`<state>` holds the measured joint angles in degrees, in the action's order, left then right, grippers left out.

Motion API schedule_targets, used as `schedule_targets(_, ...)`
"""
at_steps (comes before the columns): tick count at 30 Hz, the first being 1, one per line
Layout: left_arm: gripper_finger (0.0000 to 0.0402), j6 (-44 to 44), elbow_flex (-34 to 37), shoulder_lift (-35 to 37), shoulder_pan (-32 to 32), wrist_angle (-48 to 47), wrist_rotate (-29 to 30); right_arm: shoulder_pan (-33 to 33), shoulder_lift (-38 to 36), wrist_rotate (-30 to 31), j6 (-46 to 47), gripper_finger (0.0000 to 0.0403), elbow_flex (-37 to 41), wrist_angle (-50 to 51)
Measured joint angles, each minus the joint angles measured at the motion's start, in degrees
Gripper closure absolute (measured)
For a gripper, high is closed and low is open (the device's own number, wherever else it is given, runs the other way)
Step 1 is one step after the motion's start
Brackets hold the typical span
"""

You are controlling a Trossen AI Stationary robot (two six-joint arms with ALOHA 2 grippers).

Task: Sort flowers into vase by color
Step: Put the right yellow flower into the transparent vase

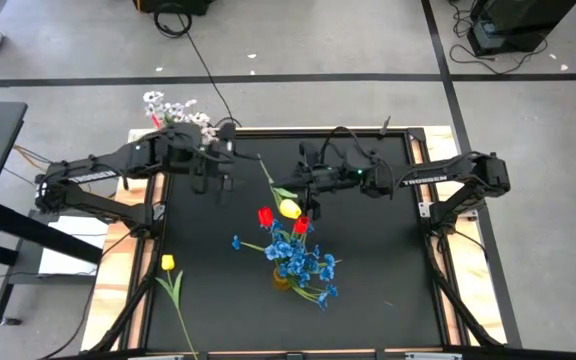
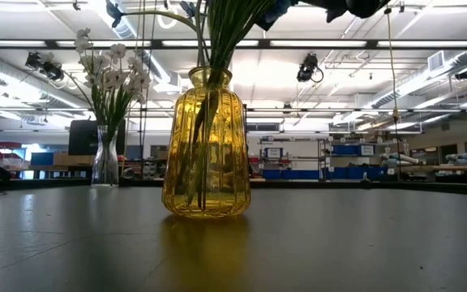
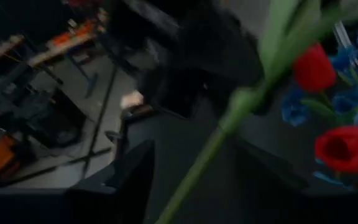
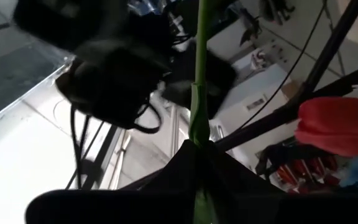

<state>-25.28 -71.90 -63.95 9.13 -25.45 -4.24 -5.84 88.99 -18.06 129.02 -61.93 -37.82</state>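
Observation:
A yellow tulip (image 1: 289, 208) hangs over the table's middle, its green stem (image 1: 267, 172) slanting toward the far left. My right gripper (image 1: 290, 190) is shut on that stem. My left gripper (image 1: 213, 183) hovers open to the stem's left, and the stem (image 3: 229, 118) crosses its view. Just below the tulip, two red tulips (image 1: 265, 215) and blue sprays (image 1: 303, 265) stand in a yellow glass vase (image 2: 205, 146). White sprays (image 1: 173, 108) stand in a clear vase (image 2: 105, 158) at the far left corner. Another yellow tulip (image 1: 168, 262) lies flat near the left edge. My right gripper pinches the green stem (image 4: 199, 140) between its two fingers, close to the blossom end. It comes in from the table's right, across the stem. The tulip is lifted clear of the table, and the long stem (image 4: 199, 56) runs on past the fingertips.
The yellow vase stands mid-table toward the near edge, right under the held tulip. The wooden table frame (image 1: 138, 235) borders the black mat. Bare mat (image 1: 388, 270) lies to the vase's right and around the lying tulip.

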Motion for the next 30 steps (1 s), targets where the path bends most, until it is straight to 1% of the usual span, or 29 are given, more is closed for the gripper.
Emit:
schedule_targets(3,0.0205,-0.01,0.09,-1.5,-0.57,0.37,-1.96,-0.21,-0.27,-0.03,-0.13,0.0371,0.0,-1.44)
schedule_targets(6,0.022,-0.85,0.05,-2.75,-1.43,0.69,-2.29,-0.27,-0.48,-0.12,-0.42,0.0371,-0.02,-2.58)
schedule_targets(10,0.0225,-2.16,0.05,-3.64,-2.66,3.14,-1.95,-0.27,-0.48,-0.42,-0.7,0.0371,-0.02,-2.89)
schedule_targets(13,0.0226,-2.58,0.01,-4.2,-2.78,5.42,-0.62,-0.25,-0.46,-1.13,-1.5,0.0371,-0.02,-2.87)
schedule_targets(15,0.0226,-2.62,0.02,-4.48,-2.75,5.23,0.56,-0.24,-0.46,-1.36,-1.65,0.0371,-0.02,-2.89)
schedule_targets(20,0.0227,-2.62,0.03,-4.28,-2.75,5.59,0.68,-0.24,-0.46,-1.53,-1.73,0.0371,-0.02,-3.31)
schedule_targets(22,0.0234,-2.6,0.03,-4.43,-2.75,5.4,0.69,-0.25,-0.46,-1.55,-2.08,0.0371,-0.02,-3.74)
schedule_targets(25,0.0268,-2.6,0.03,-4.35,-2.75,5.49,0.72,-0.24,-0.46,-1.39,-2.74,0.0371,-0.02,-3.76)
schedule_targets(30,0.0361,-2.6,0.03,-4.37,-2.73,5.37,0.73,-0.13,-0.46,-1.54,-3.93,0.0371,-0.02,-3.8)
